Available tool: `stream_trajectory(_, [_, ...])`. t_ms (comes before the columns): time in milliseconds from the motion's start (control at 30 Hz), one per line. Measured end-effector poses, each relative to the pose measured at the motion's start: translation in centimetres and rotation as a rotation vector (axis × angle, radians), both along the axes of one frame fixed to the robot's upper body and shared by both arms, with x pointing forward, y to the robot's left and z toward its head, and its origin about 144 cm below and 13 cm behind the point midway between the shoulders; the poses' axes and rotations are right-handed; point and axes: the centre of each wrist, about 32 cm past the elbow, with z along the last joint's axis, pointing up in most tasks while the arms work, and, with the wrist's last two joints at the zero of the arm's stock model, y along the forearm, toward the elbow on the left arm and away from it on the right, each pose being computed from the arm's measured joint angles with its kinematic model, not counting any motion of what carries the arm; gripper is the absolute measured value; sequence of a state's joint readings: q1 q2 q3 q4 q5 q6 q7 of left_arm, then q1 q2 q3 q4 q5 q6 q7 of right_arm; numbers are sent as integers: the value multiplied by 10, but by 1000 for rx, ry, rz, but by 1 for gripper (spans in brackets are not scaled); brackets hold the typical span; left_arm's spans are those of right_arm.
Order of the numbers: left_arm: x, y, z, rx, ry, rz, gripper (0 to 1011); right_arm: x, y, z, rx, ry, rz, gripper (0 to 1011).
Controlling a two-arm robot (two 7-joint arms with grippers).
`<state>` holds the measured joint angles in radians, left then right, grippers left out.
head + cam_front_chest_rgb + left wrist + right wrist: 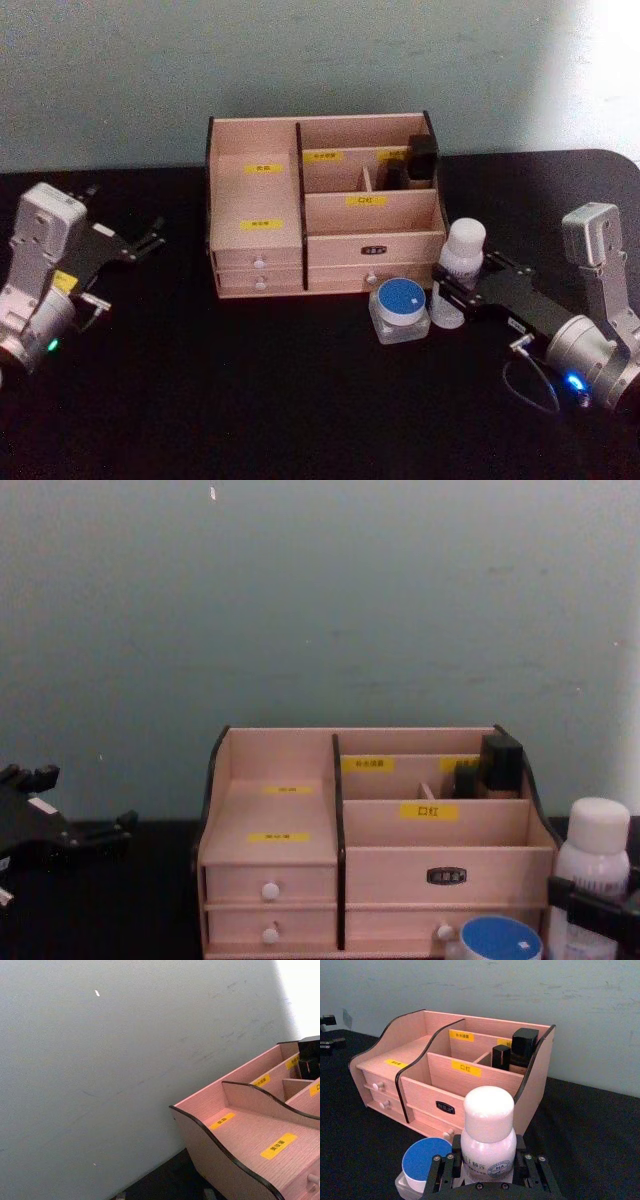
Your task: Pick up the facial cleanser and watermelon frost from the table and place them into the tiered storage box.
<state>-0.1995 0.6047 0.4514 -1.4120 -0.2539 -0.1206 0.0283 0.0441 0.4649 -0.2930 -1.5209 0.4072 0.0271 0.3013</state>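
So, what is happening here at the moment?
The right gripper is closed around the middle of the white bottle, which stands on the black table by the front right corner of the wooden box. The jar with the blue lid sits beside the bottle, untouched. Neither thing is in the box yet. The left gripper is open and idle, left of the box.

I count 1 bottle [462, 262], 1 jar [400, 308], 1 box [370, 245] w/ 5 yellow labels [260, 224], 3 knobs [259, 262], 2 black items [422, 158] inside. My grippers, 2 pcs: left gripper [155, 233], right gripper [458, 290].
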Motion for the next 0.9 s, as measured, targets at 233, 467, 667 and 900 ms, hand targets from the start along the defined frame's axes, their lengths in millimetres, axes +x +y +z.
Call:
stream_trajectory(233, [0,0,0,0,0,0,1001,0,0,0,1,-1,-1,601])
stream_trajectory(467, [0,0,0,0,0,0,1002,-7,-5,13,21,-21,19,602])
stream_trajectory(667, [0,0,0,0,0,0,1001,-14,-9,31,33,-44,47,602])
stream_trajectory(900, [0,0,0,0,0,0,1001,-13,-13,62,54,-89,85,601])
